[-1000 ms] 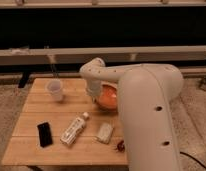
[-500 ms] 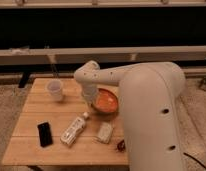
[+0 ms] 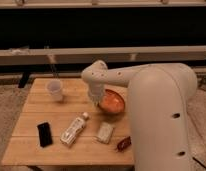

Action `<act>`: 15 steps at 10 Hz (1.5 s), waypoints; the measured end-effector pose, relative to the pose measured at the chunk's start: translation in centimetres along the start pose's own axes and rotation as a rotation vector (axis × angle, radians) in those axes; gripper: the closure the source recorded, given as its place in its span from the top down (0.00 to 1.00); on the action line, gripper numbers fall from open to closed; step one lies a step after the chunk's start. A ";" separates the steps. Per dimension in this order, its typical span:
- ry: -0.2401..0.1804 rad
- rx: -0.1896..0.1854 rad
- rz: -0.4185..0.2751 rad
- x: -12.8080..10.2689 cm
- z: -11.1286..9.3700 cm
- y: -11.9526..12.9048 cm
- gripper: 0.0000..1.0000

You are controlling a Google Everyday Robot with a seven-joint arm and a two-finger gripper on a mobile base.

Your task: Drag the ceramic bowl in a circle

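The ceramic bowl (image 3: 113, 103) is a round, shallow, glossy orange bowl on the right half of the wooden table (image 3: 51, 112). My gripper (image 3: 97, 98) hangs from the white arm and comes down onto the bowl's left rim, touching it. The arm's large white body covers the table's right side.
A small translucent white cup (image 3: 55, 90) stands at the back left. A black phone (image 3: 44, 134) lies front left, a clear plastic bottle (image 3: 74, 130) in front of the bowl, a pale packet (image 3: 104, 132) beside it, a red object (image 3: 124, 144) at the front right edge.
The gripper and the bowl have shifted slightly to the right.
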 end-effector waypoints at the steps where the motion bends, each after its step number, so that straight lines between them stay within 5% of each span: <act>1: 0.000 0.002 -0.012 0.1 -0.1 0.4 0.00; 11: 0.002 0.036 -0.074 0.6 -0.5 0.6 0.00; 15: 0.004 0.043 -0.114 1.4 -0.9 2.6 0.00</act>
